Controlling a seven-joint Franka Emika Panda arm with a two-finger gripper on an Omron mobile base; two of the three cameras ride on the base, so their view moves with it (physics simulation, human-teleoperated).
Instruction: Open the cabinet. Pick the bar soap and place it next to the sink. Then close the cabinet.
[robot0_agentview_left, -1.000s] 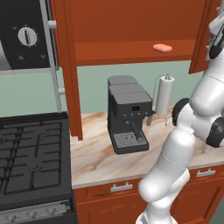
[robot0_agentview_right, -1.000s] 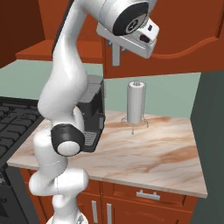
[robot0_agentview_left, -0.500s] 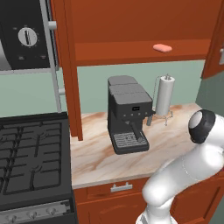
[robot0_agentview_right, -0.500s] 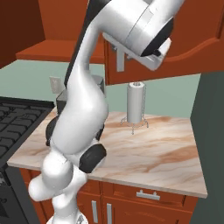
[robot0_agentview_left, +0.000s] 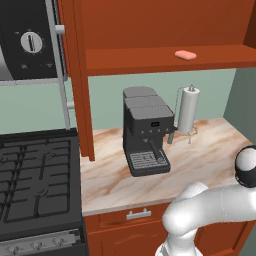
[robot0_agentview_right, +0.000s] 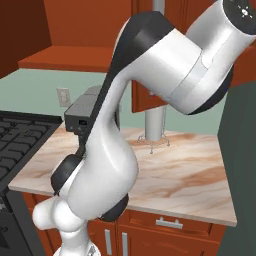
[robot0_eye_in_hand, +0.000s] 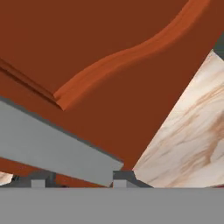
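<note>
In the left base view, the cabinet (robot0_agentview_left: 150, 35) is seen open, and the soap (robot0_agentview_left: 185, 55) lies on its shelf, above the coffee machine (robot0_agentview_left: 146, 131) and the towel roll (robot0_agentview_left: 189, 109) standing on the bench (robot0_agentview_left: 210, 155). In the right base view, the arm is raised before a cabinet door. In the hand view, the tool (robot0_eye_in_hand: 78, 180) is open at the silver handle (robot0_eye_in_hand: 52, 151) of the door (robot0_eye_in_hand: 109, 57), with the bench seen beyond it.
</note>
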